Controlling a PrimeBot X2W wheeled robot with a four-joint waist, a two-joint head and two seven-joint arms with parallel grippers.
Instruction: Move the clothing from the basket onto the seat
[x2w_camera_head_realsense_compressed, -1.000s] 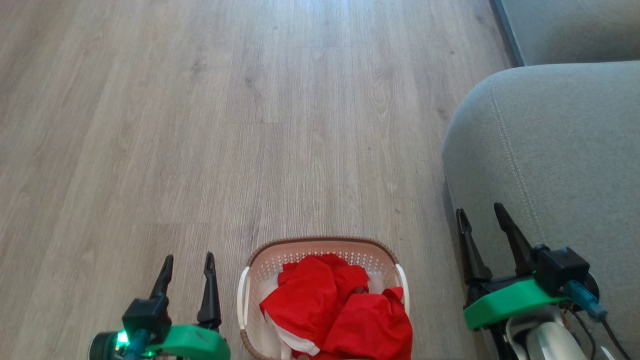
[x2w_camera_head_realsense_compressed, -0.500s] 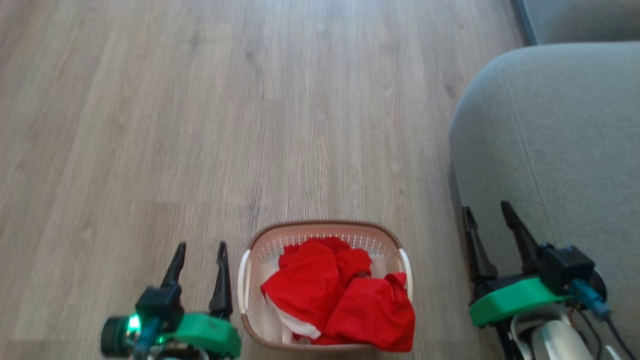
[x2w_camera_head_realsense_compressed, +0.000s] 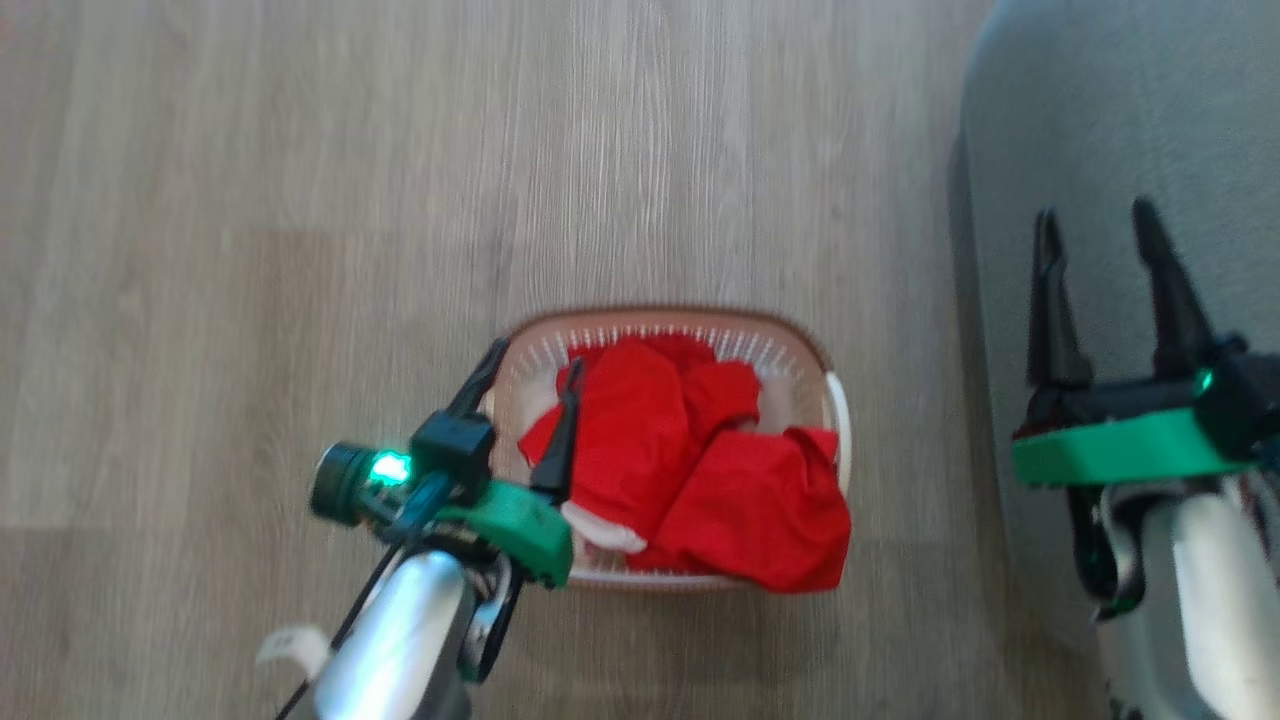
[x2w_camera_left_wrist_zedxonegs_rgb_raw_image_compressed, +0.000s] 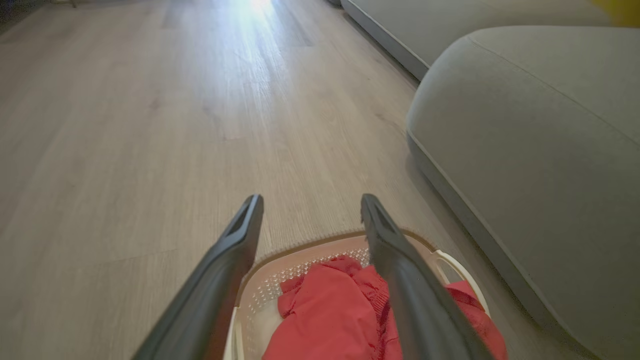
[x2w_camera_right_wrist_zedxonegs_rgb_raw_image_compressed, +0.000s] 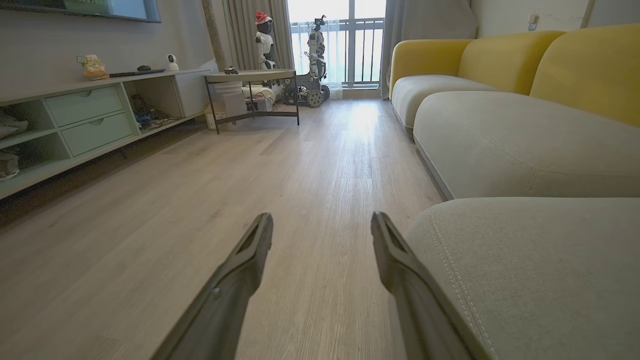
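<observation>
1. Left hand (x2w_camera_head_realsense_compressed: 535, 358), lower centre-left of head view: fingers spread, nothing held. One finger is over the left rim of the basket (x2w_camera_head_realsense_compressed: 838, 420), the other over the clothing (x2w_camera_head_realsense_compressed: 700, 450).
2. Basket stands on wood floor (x2w_camera_head_realsense_compressed: 300, 200), mid-frame; cream perforated walls, brown rim, longer side across the frame.
3. Clothing inside: crumpled red, white edge lower left; heap runs upper left to lower right, draping that rim.
4. Right hand (x2w_camera_head_realsense_compressed: 1094, 212), right of frame: fingers apart, empty, over the seat (x2w_camera_head_realsense_compressed: 1100, 100).
5. Seat grey; narrow floor strip between it and basket. Open floor left and above.
</observation>
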